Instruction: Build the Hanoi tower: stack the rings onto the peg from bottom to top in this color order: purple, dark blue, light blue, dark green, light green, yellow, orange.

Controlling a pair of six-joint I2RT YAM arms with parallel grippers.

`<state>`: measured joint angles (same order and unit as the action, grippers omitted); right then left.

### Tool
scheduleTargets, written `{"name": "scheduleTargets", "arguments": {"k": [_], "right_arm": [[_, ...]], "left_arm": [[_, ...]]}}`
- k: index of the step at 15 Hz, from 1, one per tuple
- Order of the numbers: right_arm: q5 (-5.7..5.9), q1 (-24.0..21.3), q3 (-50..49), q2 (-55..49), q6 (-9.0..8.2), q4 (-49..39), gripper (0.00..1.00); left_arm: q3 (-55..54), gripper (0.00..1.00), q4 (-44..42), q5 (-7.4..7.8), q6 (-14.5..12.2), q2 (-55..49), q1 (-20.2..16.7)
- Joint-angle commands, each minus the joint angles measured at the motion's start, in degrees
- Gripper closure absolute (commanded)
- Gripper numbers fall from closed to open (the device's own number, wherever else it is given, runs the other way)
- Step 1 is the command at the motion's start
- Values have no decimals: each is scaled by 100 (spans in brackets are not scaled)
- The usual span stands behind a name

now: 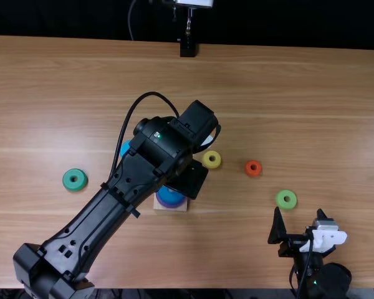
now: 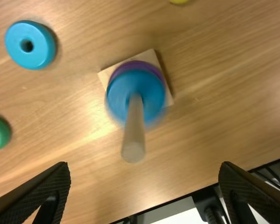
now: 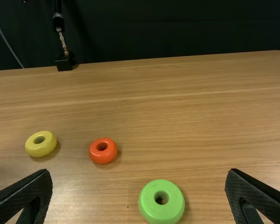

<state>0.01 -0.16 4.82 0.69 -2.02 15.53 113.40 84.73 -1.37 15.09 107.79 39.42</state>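
1. Left end effector (image 1: pixel 191 179), right end effector (image 1: pixel 298 210): both spread wide.
2. Surface (image 1: pixel 293 93): far edge well beyond both.
3. Wooden peg (image 2: pixel 134 123), below the left: dark blue ring (image 2: pixel 115 95) atop purple ring (image 2: pixel 139 64).

Dark blue (image 2: pixel 119 95) over purple ring (image 2: pixel 136 65) on peg (image 2: pixel 134 126), light blue (image 2: pixel 40 49), dark green (image 1: pixel 67 180), light green (image 3: pixel 161 213), yellow (image 3: pixel 37 149), orange (image 3: pixel 102 158) on table (image 1: pixel 311 118)

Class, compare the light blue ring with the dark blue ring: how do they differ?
The light blue ring lies on the table; the dark blue ring sits around the peg, above the purple ring. The light blue ring is paler, the dark blue ring deeper in colour. Both are round.
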Motion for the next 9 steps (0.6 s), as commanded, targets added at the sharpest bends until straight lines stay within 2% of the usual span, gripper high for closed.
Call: {"name": "scheduleTargets", "arguments": {"k": [1,6,9], "right_arm": [[62,-80,-403,-69,-30,404,0],[62,-80,-403,-69,-30,404,0],[62,-80,-403,-69,-30,404,0]], "left_arm": [[-55,0,-4,221,10,49,22],[50,0,-78,210,10,5,-31],[314,0,-88,200,10,5,-189]]}}
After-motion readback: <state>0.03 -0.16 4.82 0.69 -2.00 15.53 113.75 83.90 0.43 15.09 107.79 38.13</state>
